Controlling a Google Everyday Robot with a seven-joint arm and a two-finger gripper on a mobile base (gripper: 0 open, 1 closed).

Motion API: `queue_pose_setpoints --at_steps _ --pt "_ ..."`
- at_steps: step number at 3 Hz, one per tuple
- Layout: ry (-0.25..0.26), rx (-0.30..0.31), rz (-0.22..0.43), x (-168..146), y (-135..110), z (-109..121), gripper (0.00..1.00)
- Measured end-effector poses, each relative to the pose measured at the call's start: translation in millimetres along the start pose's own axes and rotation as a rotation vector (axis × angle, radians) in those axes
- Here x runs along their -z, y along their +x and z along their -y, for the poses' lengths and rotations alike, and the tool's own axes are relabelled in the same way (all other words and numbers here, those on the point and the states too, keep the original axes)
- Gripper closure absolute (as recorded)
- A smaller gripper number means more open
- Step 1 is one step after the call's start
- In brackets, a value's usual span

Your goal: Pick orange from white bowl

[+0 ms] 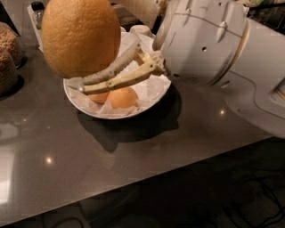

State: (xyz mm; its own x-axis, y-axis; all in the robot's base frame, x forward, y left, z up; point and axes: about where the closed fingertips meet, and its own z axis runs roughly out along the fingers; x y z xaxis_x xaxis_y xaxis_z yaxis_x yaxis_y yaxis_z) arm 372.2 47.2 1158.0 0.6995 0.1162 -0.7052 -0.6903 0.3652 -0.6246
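My gripper is shut on the orange, a large round fruit with dimpled yellow-orange peel, and holds it high above the white bowl, close to the camera at the upper left. The cream fingers run under the fruit from the big white arm at the upper right. The wide, shallow bowl is lined with crumpled white paper and sits on the grey counter. Two more oranges lie in it, partly hidden behind the fingers.
Glass jars of grainy food stand at the left edge of the grey counter. A dark bottle and small white cups stand behind the bowl. The counter's front edge runs diagonally, with dark floor and cables below.
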Motion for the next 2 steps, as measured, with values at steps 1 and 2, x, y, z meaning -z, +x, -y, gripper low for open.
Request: queue_pose_setpoints --at_steps 1,2 --pt "0.043 -0.038 -0.049 16 8 -3 1.0" --pt "0.1 -0.061 -0.09 36 13 -5 1.0"
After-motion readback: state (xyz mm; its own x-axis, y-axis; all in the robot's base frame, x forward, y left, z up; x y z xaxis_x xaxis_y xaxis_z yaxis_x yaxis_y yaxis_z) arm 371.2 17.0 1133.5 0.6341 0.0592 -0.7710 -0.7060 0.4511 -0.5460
